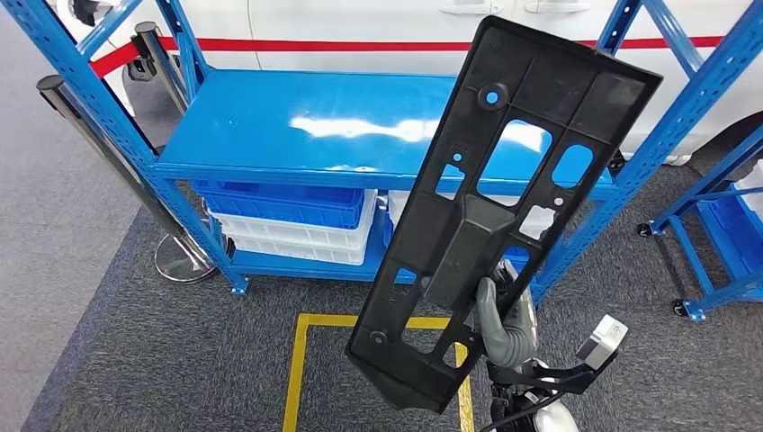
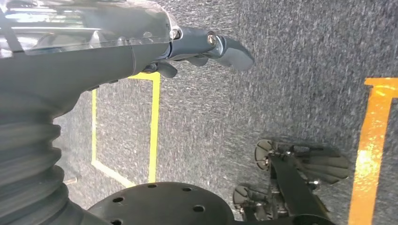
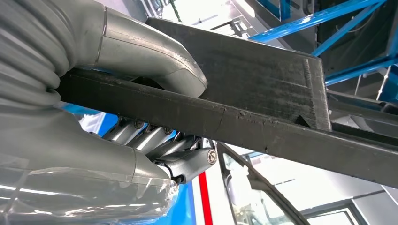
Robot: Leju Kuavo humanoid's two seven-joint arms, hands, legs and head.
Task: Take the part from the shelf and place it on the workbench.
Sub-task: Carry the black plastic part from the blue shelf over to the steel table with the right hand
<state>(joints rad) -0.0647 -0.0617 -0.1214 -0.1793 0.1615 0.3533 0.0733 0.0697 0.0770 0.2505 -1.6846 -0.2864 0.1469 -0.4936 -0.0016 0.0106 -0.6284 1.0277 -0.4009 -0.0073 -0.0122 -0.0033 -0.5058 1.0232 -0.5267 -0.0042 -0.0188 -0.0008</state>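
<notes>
My left robot hand (image 2: 206,49) is hanging over the grey carpet (image 2: 291,70), holding nothing, its fingers loosely apart above a yellow floor line (image 2: 154,122). A wheeled base (image 2: 291,176) is sitting on the carpet beyond those fingertips.

Up and to the left of my right robot hand, the blue shelf (image 1: 306,126) is standing with its top level bare and shiny; blue and white bins (image 1: 292,220) are stacked on the level beneath.

My right robot hand (image 1: 504,324) is gripping the part (image 1: 504,198), a long black plastic panel with cut-out holes. I am clasping it near its lower end, so the panel is rising tilted above my hand, in front of the shelf and off it. In the right wrist view my thumb (image 3: 150,56) is pressing on one face of the panel's edge while my fingers (image 3: 155,143) are wrapping under the other.
</notes>
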